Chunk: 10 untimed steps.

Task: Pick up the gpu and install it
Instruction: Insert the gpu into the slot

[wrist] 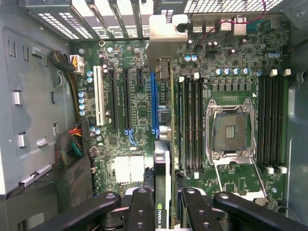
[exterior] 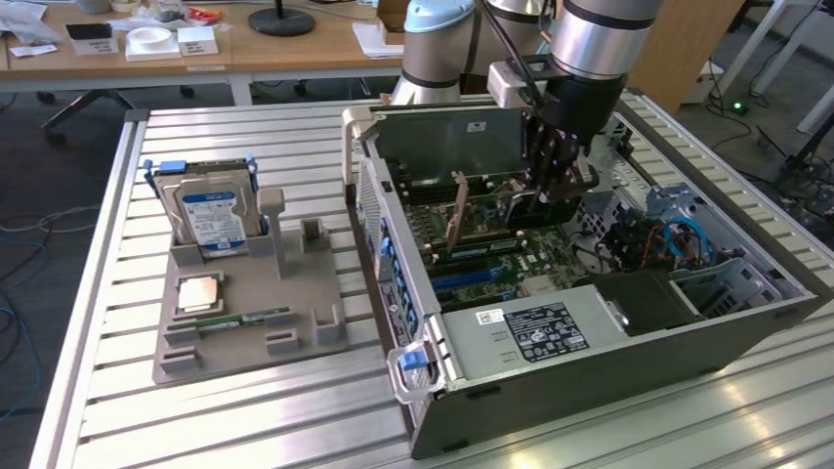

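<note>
The silver arm (exterior: 593, 39) reaches straight down into the open grey computer case (exterior: 587, 381). Its black claw (exterior: 554, 186) is clamped on the thin dark gpu card (wrist: 162, 159), held edge-on over the green motherboard (wrist: 130, 110).

Arm (exterior: 593, 44) pointing downward, end effector (wrist: 165, 202) clamped

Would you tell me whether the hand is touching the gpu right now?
Touching. The wrist view shows the gpu edge-on between the hand's fingers, which are closed against its sides.
</note>
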Tool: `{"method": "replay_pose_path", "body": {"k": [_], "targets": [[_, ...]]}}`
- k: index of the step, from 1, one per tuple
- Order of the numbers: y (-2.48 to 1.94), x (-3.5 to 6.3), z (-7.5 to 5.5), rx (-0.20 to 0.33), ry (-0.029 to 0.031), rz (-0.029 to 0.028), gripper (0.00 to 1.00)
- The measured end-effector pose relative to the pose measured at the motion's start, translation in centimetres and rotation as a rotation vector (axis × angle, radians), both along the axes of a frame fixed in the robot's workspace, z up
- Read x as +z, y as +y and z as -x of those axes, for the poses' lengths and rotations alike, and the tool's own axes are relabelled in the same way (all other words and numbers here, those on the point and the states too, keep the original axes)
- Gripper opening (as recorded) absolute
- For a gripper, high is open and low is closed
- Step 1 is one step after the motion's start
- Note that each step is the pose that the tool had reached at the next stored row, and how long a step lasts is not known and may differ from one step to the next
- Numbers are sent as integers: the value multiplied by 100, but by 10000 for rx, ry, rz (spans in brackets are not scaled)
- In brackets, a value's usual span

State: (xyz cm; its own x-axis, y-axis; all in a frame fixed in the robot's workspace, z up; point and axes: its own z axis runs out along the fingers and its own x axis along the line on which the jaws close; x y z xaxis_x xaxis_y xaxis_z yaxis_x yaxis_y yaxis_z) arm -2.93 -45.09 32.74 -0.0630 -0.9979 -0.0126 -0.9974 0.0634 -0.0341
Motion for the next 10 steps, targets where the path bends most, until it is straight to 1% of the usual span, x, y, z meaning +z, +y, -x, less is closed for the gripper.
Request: {"method": "replay_pose_path", "body": {"k": [10], "targets": [[0,0,16,0,0,0,26]]}}
